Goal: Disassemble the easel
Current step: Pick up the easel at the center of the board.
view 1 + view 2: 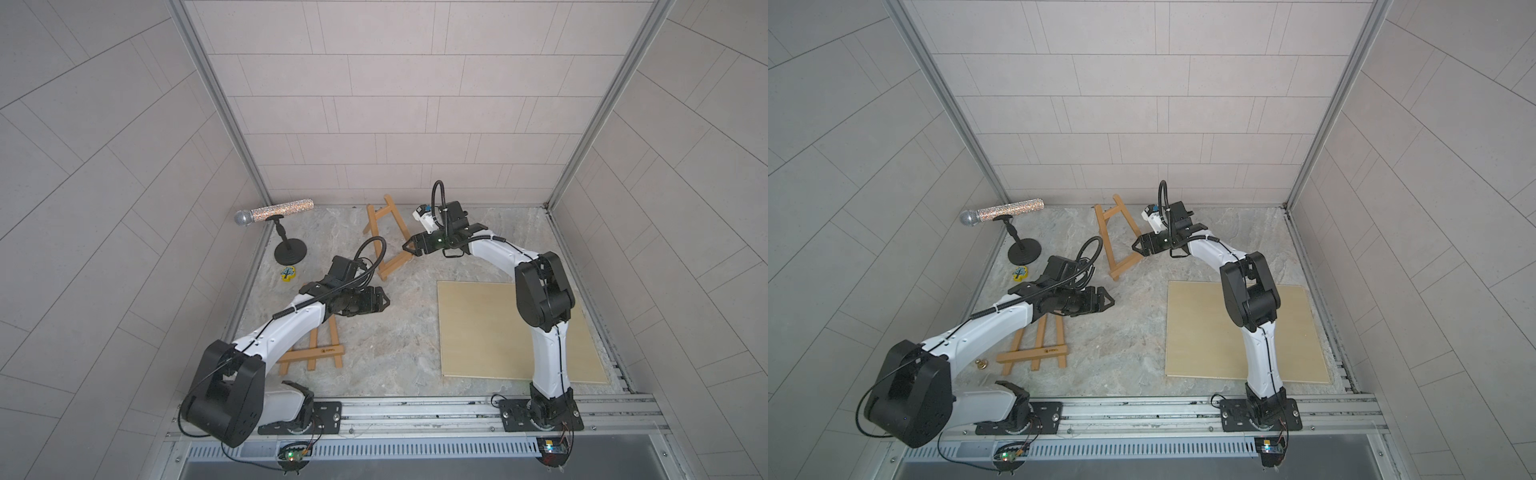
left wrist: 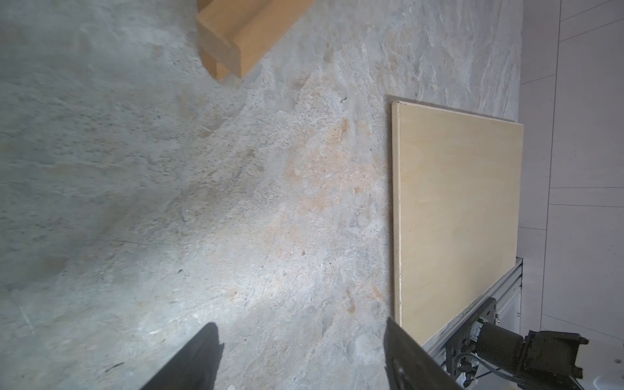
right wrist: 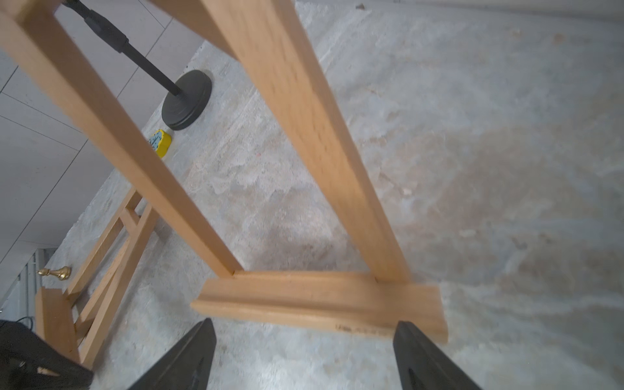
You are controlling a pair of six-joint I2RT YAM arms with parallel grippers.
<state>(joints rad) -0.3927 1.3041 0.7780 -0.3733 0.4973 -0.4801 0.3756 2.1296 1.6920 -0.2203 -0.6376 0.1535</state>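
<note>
A wooden easel piece (image 1: pixel 311 355) lies flat on the desk (image 1: pixel 374 353) on the near side of the left pincer (image 1: pixel 386 300), partly under its arm (image 1: pixel 286 324). That pincer hangs open and empty over bare desk. Farther back, the right pincer (image 3: pixel 304 329) is open too, holding nothing, with the second easel frame (image 3: pixel 310 135) and its bottom ledge (image 3: pixel 320 300) just ahead of its fingertips (image 3: pixel 201 341).

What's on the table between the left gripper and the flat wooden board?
Nothing. The table from the left gripper to the board is bare stone, seen plainest in the left wrist view and also in both top views.
</note>
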